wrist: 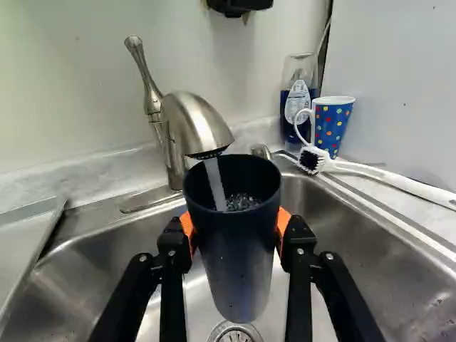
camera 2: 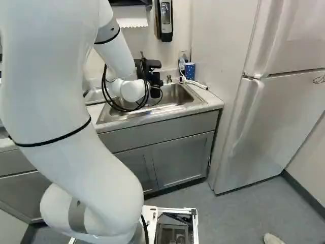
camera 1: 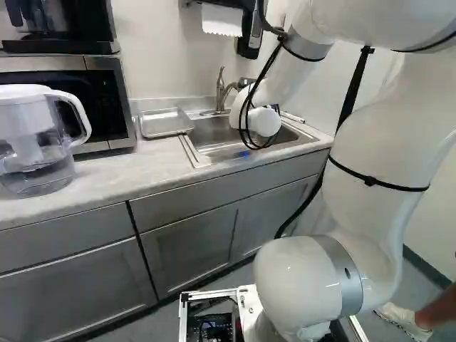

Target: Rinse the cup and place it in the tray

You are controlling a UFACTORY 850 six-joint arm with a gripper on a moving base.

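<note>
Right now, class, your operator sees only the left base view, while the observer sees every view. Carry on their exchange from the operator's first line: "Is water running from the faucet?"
Observer: Yes, a stream of water runs from the faucet into the dark cup.

Operator: How is that cup held?

Observer: It is upright or nearly so, gripped from two sides by the fingers.

Operator: Is any other cup near the sink?

Observer: Yes, a blue cup with coloured dots stands beside a bottle.
</note>
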